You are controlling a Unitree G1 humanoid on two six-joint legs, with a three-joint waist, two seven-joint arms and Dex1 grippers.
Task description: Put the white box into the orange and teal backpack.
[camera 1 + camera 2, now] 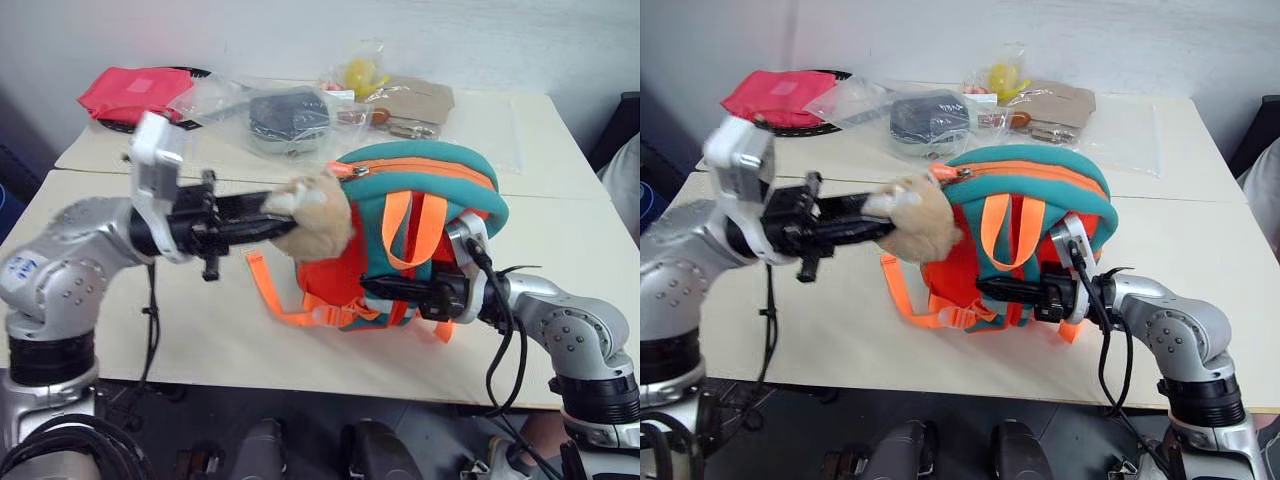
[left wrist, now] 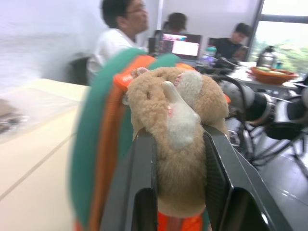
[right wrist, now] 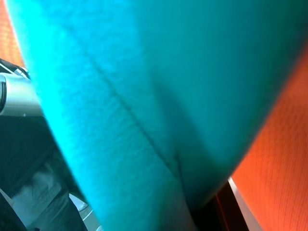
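Teal and orange, the backpack (image 1: 420, 235) stands upright in the middle of the frame on the front cream table (image 1: 250, 340), its orange zipper arching over the top and loose orange straps (image 1: 275, 295) trailing toward the lower left. A tan plush hamster (image 1: 315, 222) hangs off its left side. The left gripper (image 1: 285, 215) reaches in level from the left of the frame, and the left wrist view shows its two black fingers (image 2: 139, 178) clenched on either side of the hamster (image 2: 180, 139). The right gripper (image 1: 375, 290) comes in from the lower right, fingers shut against the lower teal part of the backpack; whether it grips fabric or a strap I cannot tell. I can make out no white box with any certainty.

On the rear table (image 1: 530, 130), in the upper part of the frame, a red cloth bundle (image 1: 135, 92) sits at upper left, a dark round item in a clear plastic bag (image 1: 288, 115) beside it, then a yellow object (image 1: 362, 75) and a tan pouch (image 1: 415, 100). People sit at desks in the left wrist view's background.
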